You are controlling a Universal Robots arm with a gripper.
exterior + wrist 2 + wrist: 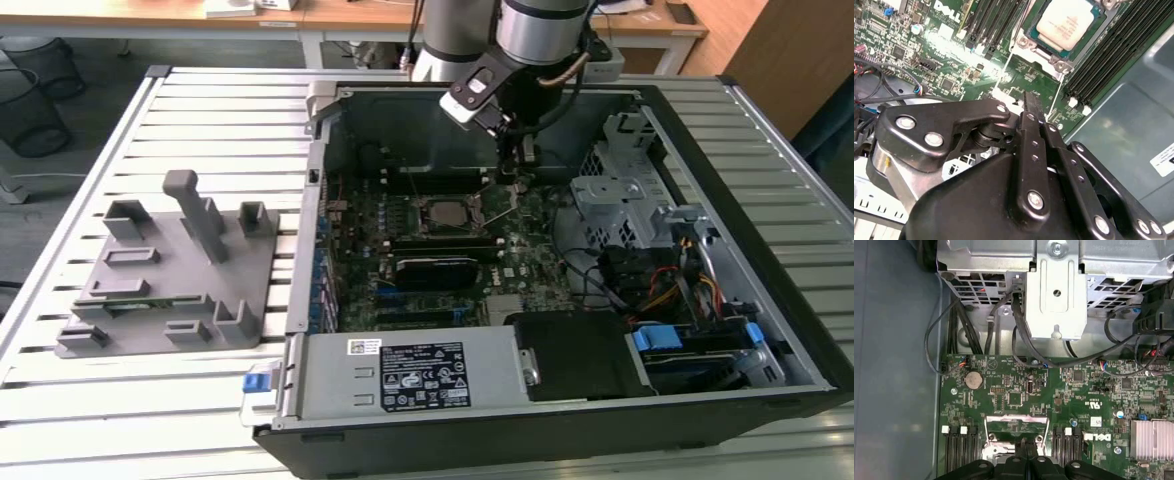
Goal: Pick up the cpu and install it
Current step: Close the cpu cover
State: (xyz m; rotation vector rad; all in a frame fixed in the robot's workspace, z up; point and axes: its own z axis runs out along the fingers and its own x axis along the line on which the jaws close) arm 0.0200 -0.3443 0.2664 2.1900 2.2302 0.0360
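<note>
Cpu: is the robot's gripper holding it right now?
No, the cpu lies in the socket on the motherboard, apart from the gripper, in the second wrist view.

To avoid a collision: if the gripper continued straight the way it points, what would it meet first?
Probably the motherboard beside the socket frame, not the cpu; depth is unclear.

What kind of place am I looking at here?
Probably a robotics lab bench for computer assembly: an open computer case lies on a slatted metal table, a grey fixture plate beside it, the arm's gripper over the motherboard, office desks behind.
</note>
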